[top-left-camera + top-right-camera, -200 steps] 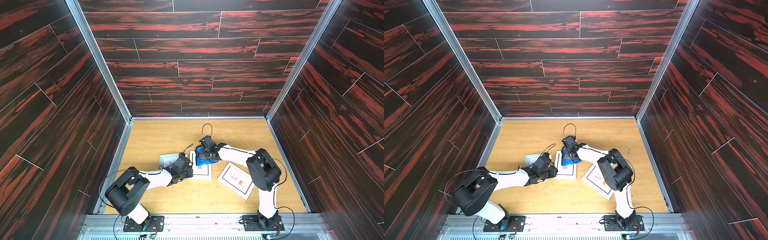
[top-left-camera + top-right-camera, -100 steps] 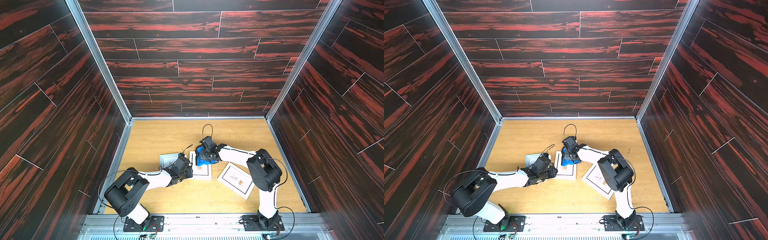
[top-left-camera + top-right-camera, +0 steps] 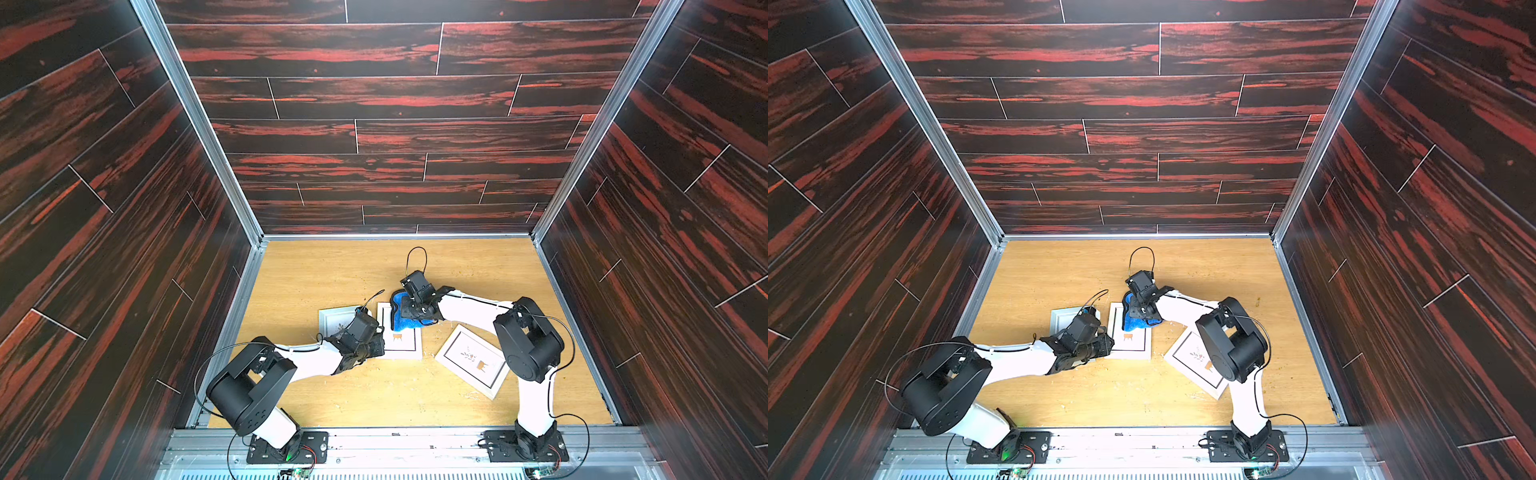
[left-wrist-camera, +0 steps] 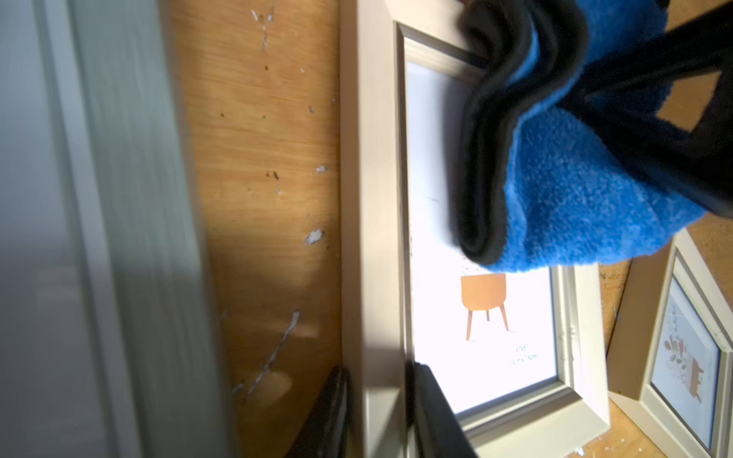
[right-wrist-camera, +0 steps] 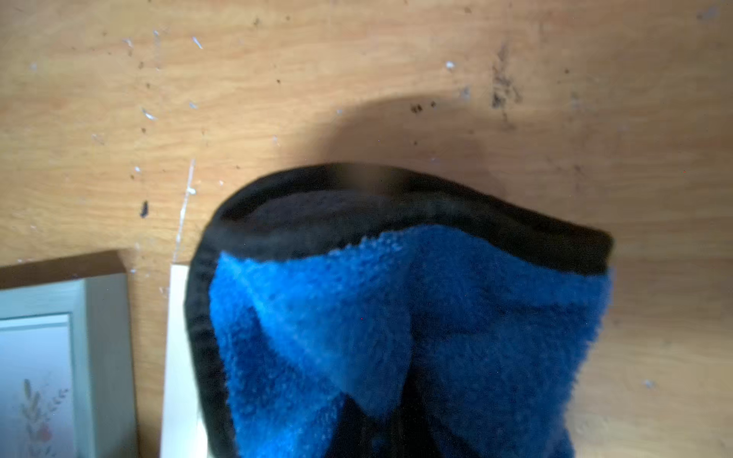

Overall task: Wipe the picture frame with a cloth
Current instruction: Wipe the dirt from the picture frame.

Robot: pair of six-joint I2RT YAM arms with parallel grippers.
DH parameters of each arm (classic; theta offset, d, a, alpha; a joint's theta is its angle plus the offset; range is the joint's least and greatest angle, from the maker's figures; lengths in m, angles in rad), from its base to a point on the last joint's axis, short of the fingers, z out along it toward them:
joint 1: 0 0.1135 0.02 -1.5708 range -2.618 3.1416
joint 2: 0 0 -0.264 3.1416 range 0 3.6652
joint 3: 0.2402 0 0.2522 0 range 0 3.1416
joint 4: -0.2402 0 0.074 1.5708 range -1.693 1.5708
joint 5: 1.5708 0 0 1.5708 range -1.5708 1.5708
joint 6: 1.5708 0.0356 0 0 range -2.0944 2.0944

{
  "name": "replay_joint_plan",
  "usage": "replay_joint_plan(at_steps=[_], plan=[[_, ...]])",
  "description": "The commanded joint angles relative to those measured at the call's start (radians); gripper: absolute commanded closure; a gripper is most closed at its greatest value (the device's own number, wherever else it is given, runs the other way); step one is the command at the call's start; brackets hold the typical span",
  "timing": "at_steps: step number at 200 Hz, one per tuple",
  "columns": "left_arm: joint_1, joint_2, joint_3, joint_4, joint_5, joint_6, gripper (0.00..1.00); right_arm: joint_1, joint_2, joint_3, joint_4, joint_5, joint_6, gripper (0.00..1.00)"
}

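The table [image 3: 332,270], a scuffed light-wood top boxed in by dark red-black panels, fills the lower middle of both top views and carries 3 framed prints lying flat. The middle picture frame [image 3: 405,349], pale, with an orange plant-stand print, lies at lower centre. Both arms meet on it, so it is evidently the one being wiped. A grey-green frame [image 3: 336,318] lies just beside it to the left, partly hidden by the left arm. A tilted white frame [image 3: 471,361] lies near it to the right, clear of the cloth.

The cloth [image 3: 405,316], bright blue fleece with black trim, sits bunched on the upper right part of the middle picture frame, covering the top of the print and spilling past its upper edge. Gathered like this it works as a thick pad, probably so pressure lands on the glass.

The left gripper [image 4: 380,416] has its 2 jaws pinching the frame's long side rail near a corner, likely to anchor it against sliding under the rubbing. The right gripper [image 3: 409,309] has its jaws pressed together on a fold of the cloth, which fans out below them.

The left arm stretches low from the lower-left base, forearm nearly level. The right arm rises from the lower-right base to a high elbow, then its forearm runs leftwards to a wrist tipped down over the cloth.
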Motion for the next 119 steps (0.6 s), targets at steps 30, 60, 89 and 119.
replay_joint_plan(at_steps=[30, 60, 89, 119], plan=[[0.003, -0.009, -0.030, -0.094, -0.017, -0.006, 0.87, 0.071, 0.120, 0.148, -0.083, 0.022, -0.003, 1.00], [0.004, -0.006, -0.030, -0.091, -0.020, -0.009, 0.87, -0.007, 0.045, 0.016, -0.039, 0.029, -0.020, 1.00], [0.003, 0.007, -0.024, -0.091, -0.028, -0.010, 0.88, -0.004, 0.050, -0.011, -0.001, -0.021, -0.001, 1.00], [0.006, -0.002, -0.005, -0.115, -0.049, -0.002, 0.88, 0.040, 0.003, -0.103, -0.020, -0.016, 0.016, 1.00]])
